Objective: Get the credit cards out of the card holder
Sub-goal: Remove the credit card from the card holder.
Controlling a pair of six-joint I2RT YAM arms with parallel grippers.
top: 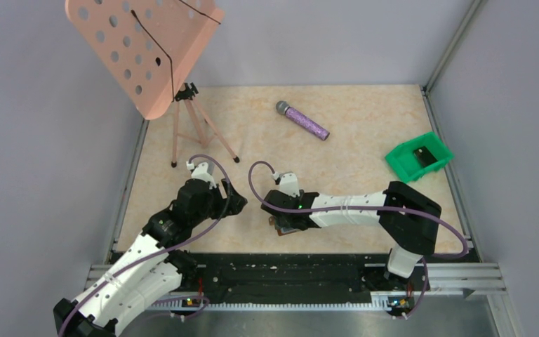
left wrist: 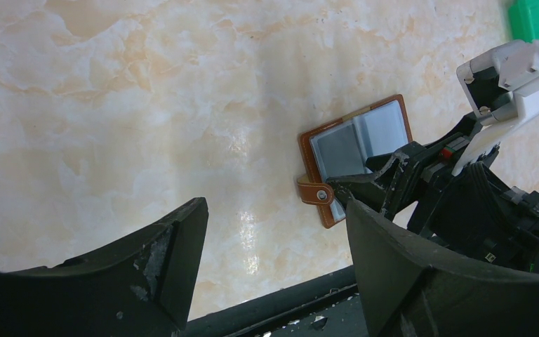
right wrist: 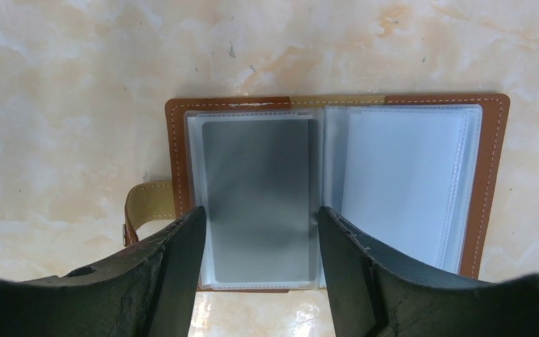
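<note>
One card holder lies open by the marbled table's near edge, one grey card showing. The right gripper is spread above it, and the left gripper is released to its left. Grey walls stand around.

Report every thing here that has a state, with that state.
card holder: open flat, strap undone, grey card in a sleeve
right gripper: open, straddling the grey card
left gripper: open, empty
microphone: lying on its side
music stand: standing upright
green bin: upright, dark thing inside
</note>
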